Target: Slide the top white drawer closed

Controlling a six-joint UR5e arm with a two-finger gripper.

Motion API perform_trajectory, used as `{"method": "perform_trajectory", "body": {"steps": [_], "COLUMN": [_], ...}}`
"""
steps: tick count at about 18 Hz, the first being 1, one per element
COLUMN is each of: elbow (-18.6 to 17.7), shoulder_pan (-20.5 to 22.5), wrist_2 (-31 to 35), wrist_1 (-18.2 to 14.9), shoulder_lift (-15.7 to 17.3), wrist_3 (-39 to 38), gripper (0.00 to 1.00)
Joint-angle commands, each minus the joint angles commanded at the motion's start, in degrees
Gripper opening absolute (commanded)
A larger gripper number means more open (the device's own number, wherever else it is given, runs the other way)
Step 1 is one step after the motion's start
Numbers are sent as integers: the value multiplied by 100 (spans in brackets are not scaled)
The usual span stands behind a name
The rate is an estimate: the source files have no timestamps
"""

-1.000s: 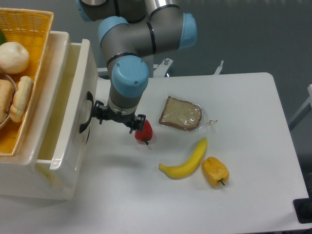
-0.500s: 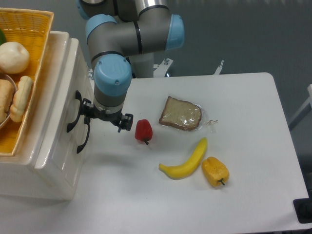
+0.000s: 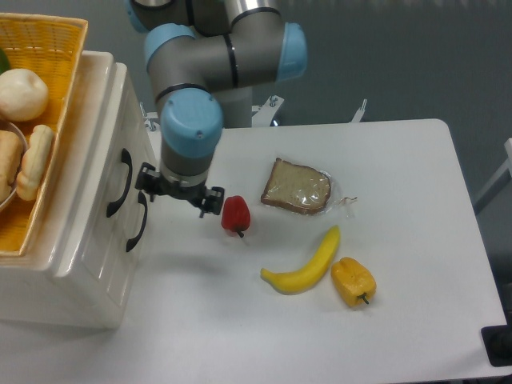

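Pincer (image 3: 179, 194) hung just right of the cabinet front, pointing down at the worktop (image 3: 384, 320); fingers visible on either side of the wrist, spread wide apart. Nothing seen held. It sat near the top white drawer (image 3: 96, 172) but a small gap showed between it and the drawer's black arched handle (image 3: 118, 182); not touching as far as visible. Top white drawer was flush with the cabinet face, pushed in, at the left edge of the worktop. Lower drawer (image 3: 112, 264) right beneath it, also flush, its black handle (image 3: 138, 226) just below and right of the upper one. Grey arm with blue joint caps (image 3: 192, 128) rose from the pincer up and back toward the top of frame.

Red pepper (image 3: 235, 215) lay just right of the pincer, close but apart. Slice of bread in clear wrap (image 3: 297, 186) further right. Banana (image 3: 306, 265) below the bread, curved, with a yellow bell pepper (image 3: 353, 281) just beside its right end. Yellow wicker basket (image 3: 40, 120) sat on top of the cabinet at far left, holding a pale round item (image 3: 22, 94) and bread rolls (image 3: 32, 160); partly cut off by frame edge.
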Motion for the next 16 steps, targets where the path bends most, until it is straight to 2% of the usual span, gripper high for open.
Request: {"method": "perform_trajectory", "body": {"steps": [4,10,16], "elbow": [54,36,36], "shoulder_pan": [563,1204,1969], "wrist_2": [343,1081,1117], "wrist_1": [0,17,53], "shoulder_lift": [132,272,342], "wrist_3": [703,2522,3613], "gripper": [100,100,100]}}
